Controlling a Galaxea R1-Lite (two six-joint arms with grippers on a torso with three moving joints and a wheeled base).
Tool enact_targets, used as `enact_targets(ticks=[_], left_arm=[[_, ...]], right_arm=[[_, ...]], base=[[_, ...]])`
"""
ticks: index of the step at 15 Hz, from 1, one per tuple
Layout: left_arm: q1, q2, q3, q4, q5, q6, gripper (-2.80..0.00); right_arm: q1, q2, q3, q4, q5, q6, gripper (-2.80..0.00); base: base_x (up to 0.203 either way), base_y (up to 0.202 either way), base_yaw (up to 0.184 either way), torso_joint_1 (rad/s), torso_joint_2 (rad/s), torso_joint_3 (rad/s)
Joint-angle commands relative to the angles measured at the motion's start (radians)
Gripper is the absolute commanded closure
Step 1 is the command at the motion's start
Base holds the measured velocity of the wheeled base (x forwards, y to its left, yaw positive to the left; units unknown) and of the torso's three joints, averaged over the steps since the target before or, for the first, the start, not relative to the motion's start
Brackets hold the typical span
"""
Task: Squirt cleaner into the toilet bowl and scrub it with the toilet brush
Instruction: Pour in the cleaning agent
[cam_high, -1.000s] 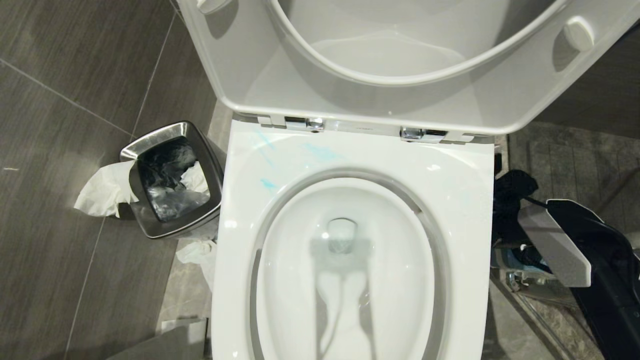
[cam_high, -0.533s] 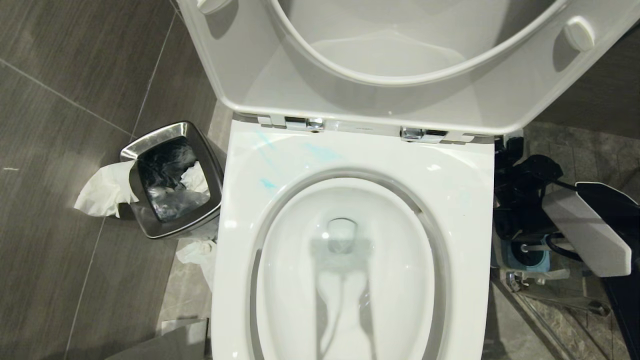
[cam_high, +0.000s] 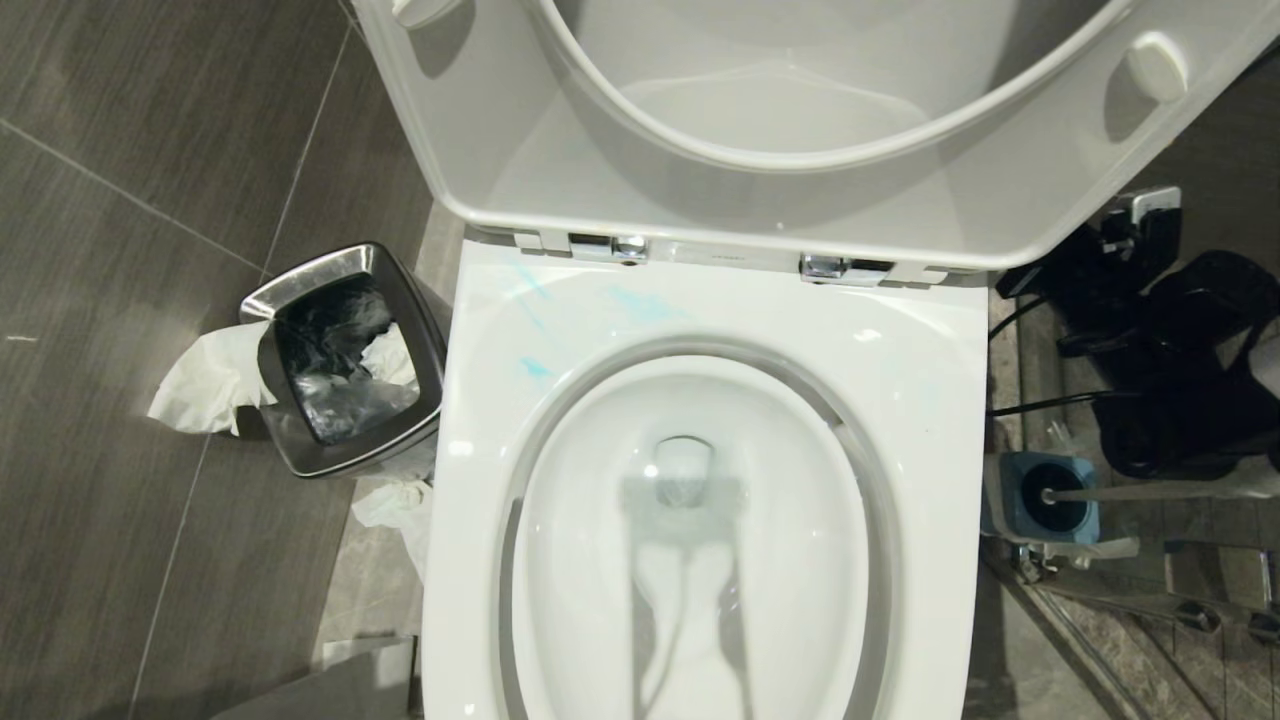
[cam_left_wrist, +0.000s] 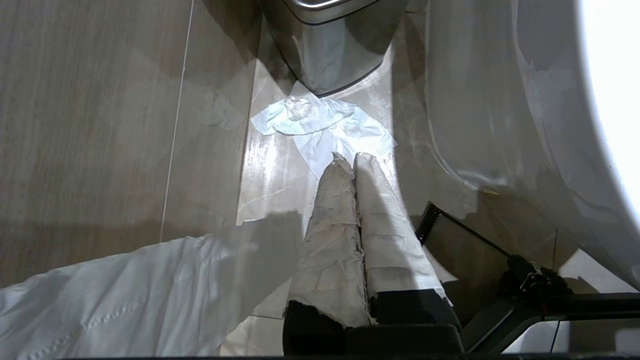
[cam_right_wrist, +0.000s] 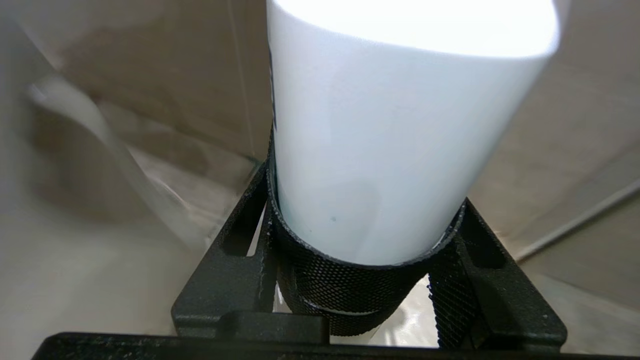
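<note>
The toilet bowl (cam_high: 800, 520) stands open in the middle of the head view, seat and lid raised. Pale blue cleaner (cam_high: 640, 305) smears the back left of its rim and tints the water. The toilet brush (cam_high: 1150, 492) stands on the floor to the bowl's right, its black head in a blue-grey holder (cam_high: 1020, 500) and its white handle leaning right. My right gripper (cam_right_wrist: 367, 200) is shut on a white bottle (cam_right_wrist: 380, 150); that arm (cam_high: 1170, 330) is above and behind the brush. My left gripper (cam_left_wrist: 350, 159) hangs shut and empty near the floor, left of the toilet.
A steel bin (cam_high: 345, 360) with a black liner stands left of the toilet, with white tissue (cam_high: 205, 380) beside it and more (cam_left_wrist: 320, 125) on the floor under my left gripper. Metal fittings (cam_high: 1190, 610) lie on the floor at the right.
My right arm has swung up and to the right with the white bottle, towards the edge of the head view. That uncovers the brush in its holder. The left arm has not moved.
</note>
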Motion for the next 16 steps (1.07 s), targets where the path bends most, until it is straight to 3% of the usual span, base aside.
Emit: enact_targets(ticks=[1,8,16], left_arm=[[0.0,0.002,0.003,0.0,0.0,0.0,0.0],[0.0,0.002,0.003,0.0,0.0,0.0,0.0],[0.0,0.002,0.003,0.0,0.0,0.0,0.0]], right_arm=[[-0.006,-0.225,0.168,-0.007,0.003,0.009,0.0],[-0.007,-0.651,0.529,0.119,0.011,0.015,0.0],[-0.007,-1.176,0.678,0.655,0.014,0.036,0.0]], base=[[0.0,0.0,0.0,0.0,0.0,0.0],[0.0,0.0,0.0,0.0,0.0,0.0],[0.0,0.0,0.0,0.0,0.0,0.0]])
